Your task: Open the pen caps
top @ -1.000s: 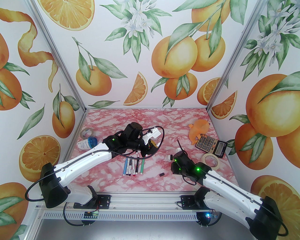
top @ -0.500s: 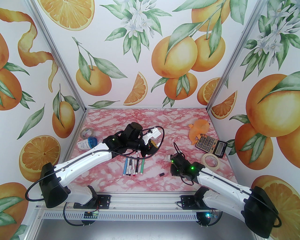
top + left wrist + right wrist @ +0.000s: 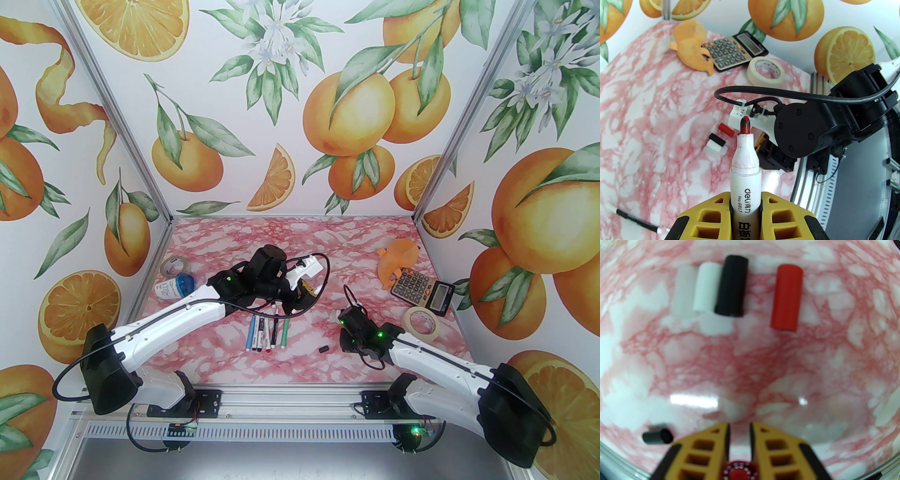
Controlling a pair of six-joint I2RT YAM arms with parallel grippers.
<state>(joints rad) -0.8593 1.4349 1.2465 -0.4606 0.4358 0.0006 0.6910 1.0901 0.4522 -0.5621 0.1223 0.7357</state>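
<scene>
Two arms reach over the pink marbled worktop (image 3: pixel 300 234). The left tool (image 3: pixel 745 196) is clamped tight round the white barrel of an uncapped marker (image 3: pixel 745 173), held up off the surface with its red nib bare and pointing toward the right arm. The right tool (image 3: pixel 740 428) hangs just above the worktop, its yellow fingers (image 3: pixel 710 446) only a sliver apart with a red cap between them.

Beyond that tool lie the loose caps. A red cap (image 3: pixel 786 297) sits by itself. Near it, a black cap (image 3: pixel 731 285) touches a white cap (image 3: pixel 706 288), and a paler cap (image 3: pixel 683 291) is pressed against the white one's other side. A smaller black cap (image 3: pixel 657 436) lies well apart from these, close to the tool's left finger.

From above, about five more pens (image 3: pixel 267 332) lie side by side in a row near the middle, with a green one at the right end. Toward the far right stand a calculator (image 3: pixel 422 288), an orange soft toy (image 3: pixel 398 262) just beside it and a roll of masking tape (image 3: pixel 422 324). By the left wall are a second tape roll (image 3: pixel 173 266) and a white bottle (image 3: pixel 174 286) lying down.
</scene>
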